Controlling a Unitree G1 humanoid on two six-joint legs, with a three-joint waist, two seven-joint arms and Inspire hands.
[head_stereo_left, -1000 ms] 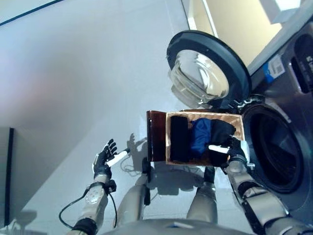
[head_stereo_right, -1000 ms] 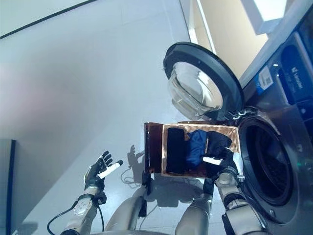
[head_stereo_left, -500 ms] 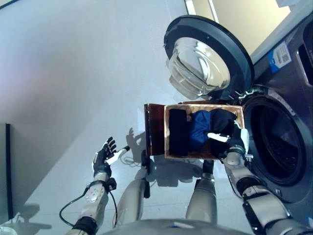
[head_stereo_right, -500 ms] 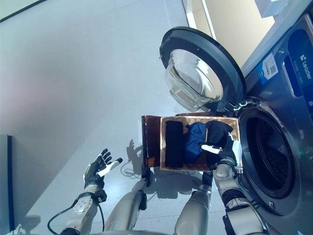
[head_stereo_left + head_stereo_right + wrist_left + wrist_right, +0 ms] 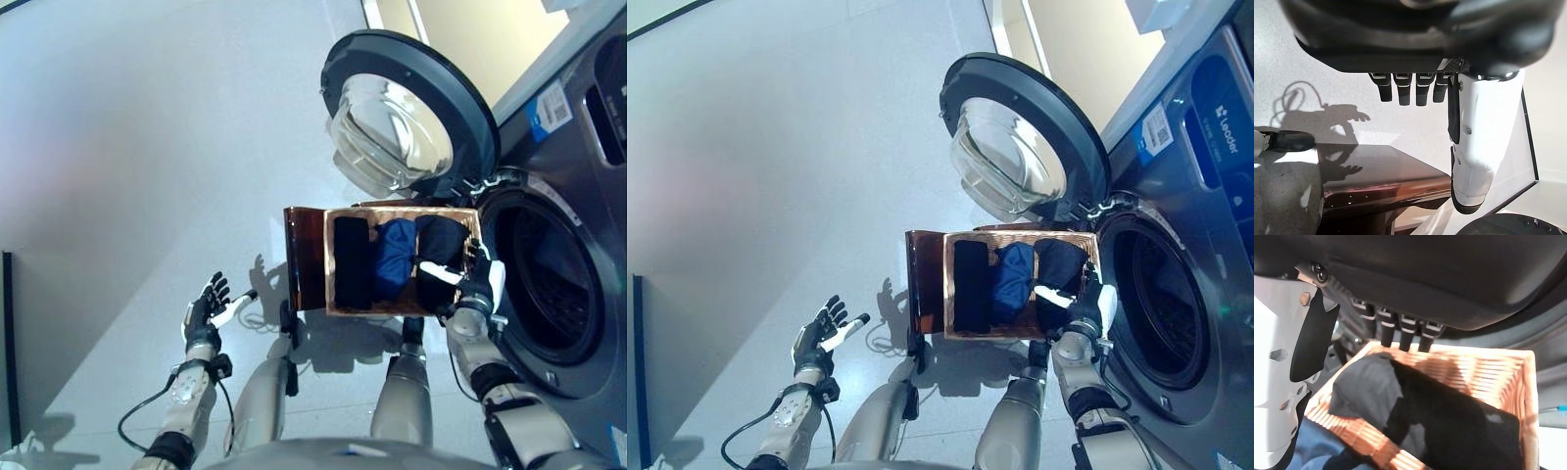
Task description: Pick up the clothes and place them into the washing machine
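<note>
The left robot hand (image 5: 1420,49) hangs with relaxed dark fingers (image 5: 1403,90) and white-covered thumb (image 5: 1476,142) above a glossy dark-brown panel (image 5: 1376,178) on the pale grey floor (image 5: 1327,83).

The left arm (image 5: 186,392) and right arm (image 5: 490,377) are showing silver-grey, rounded shells split by darker joint rings. Each is ending in a dark hand: the left hand (image 5: 204,315) and the right hand (image 5: 477,284) are both wearing a white cover on the thumb. Up close, the left thumb cover (image 5: 1474,142) is showing small screw holes and a black slot along its side, and the black fingers (image 5: 1400,88) are carrying pale bands. The right thumb cover (image 5: 1273,362) is showing screws and a dark inset.
</note>
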